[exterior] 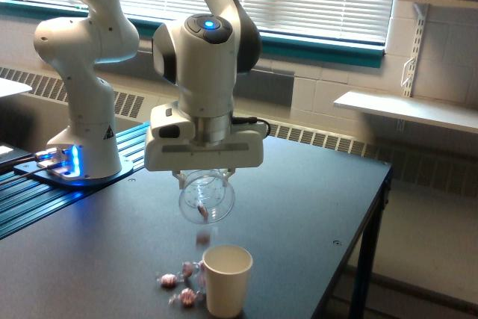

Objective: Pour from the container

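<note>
One candy (202, 237) drops from the tipped, clear container (207, 197) clamped in my gripper (205, 175); several lie on the table (299, 207) beside the paper cup (227, 280).

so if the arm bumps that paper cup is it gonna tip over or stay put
The paper cup would probably tip or slide easily: it is taller than wide, narrower at the base, and looks empty, since candies lie on the table beside it. It likely dents if squeezed.
</note>
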Tool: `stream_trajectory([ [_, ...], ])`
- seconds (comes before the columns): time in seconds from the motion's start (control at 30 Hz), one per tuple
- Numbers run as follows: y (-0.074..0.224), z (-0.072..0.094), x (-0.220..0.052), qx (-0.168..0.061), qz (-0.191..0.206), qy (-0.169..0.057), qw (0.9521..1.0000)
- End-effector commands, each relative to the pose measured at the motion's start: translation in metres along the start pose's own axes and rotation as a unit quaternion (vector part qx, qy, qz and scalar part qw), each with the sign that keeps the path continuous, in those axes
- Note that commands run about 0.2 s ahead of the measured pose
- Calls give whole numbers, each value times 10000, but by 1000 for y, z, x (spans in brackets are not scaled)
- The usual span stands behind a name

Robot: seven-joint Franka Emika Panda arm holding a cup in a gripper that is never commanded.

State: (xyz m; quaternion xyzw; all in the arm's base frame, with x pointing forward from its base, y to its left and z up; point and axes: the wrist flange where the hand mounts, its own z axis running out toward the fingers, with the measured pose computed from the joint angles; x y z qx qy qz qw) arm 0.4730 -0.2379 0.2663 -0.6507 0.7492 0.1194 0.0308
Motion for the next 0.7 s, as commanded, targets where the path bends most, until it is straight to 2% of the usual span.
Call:
stream_trajectory([
  [0.03, -11, -10, -13, 116, -93, 76, 9999],
  [0.13, -13, -10, -16, 136, -146, 76, 9998],
  [0.37, -12, 2, -26, -1, -202, 0, 9998],
  [0.7, -10, 11, -36, -79, -216, 114, 9997],
])
